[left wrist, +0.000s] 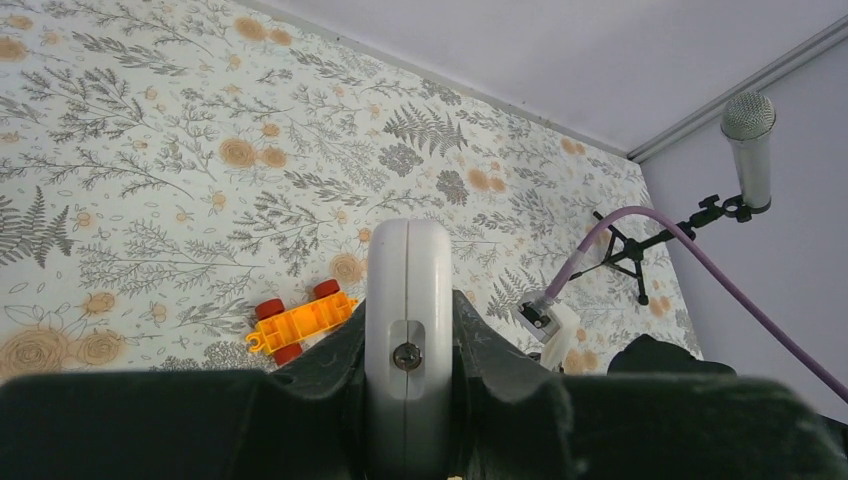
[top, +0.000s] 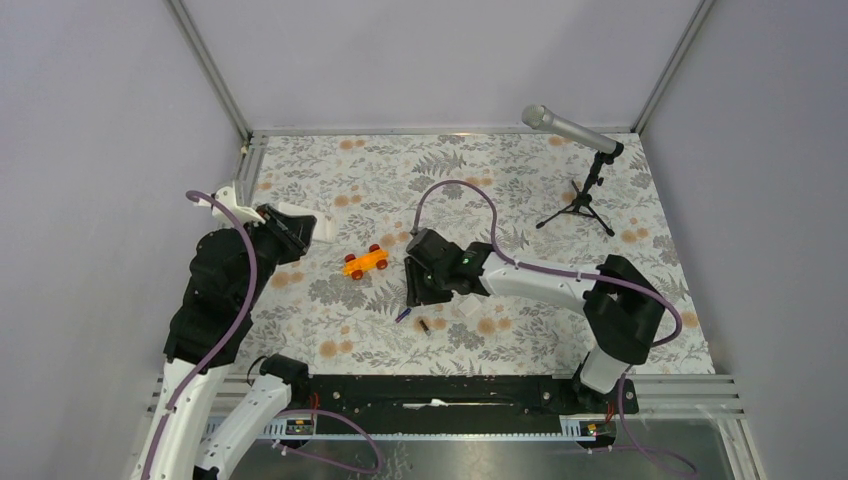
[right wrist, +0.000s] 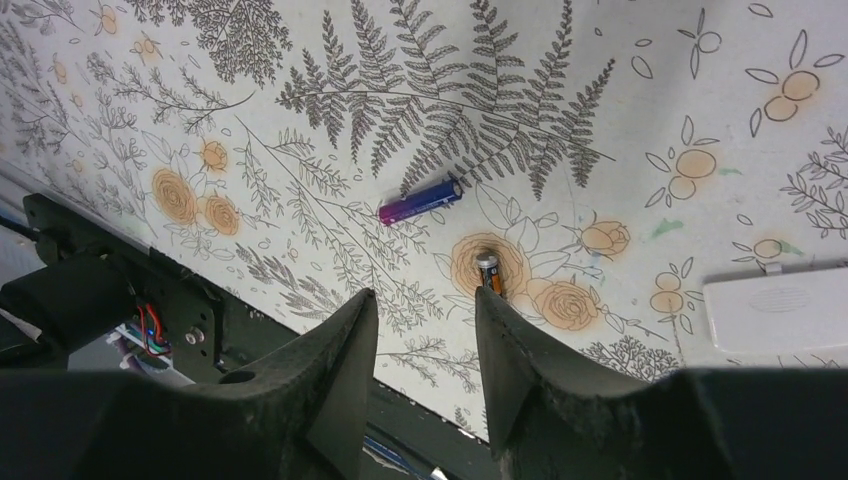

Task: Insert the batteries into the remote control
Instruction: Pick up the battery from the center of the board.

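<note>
We clamp the remote control in the left gripper. The right gripper gapes empty, with the dark battery lying end-on just beyond it.

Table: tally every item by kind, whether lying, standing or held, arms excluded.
Batteries: 2, the blue-purple battery and the dark battery
Remote control: 1
Orange toy car: 1
Flat white piece: 1
Microphone on stand: 1
Total: 6

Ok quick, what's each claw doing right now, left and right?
Left claw: closed, holding the remote control edge-on.
Right claw: open, holding nothing; the dark battery lies on the table near one fingertip.
</note>
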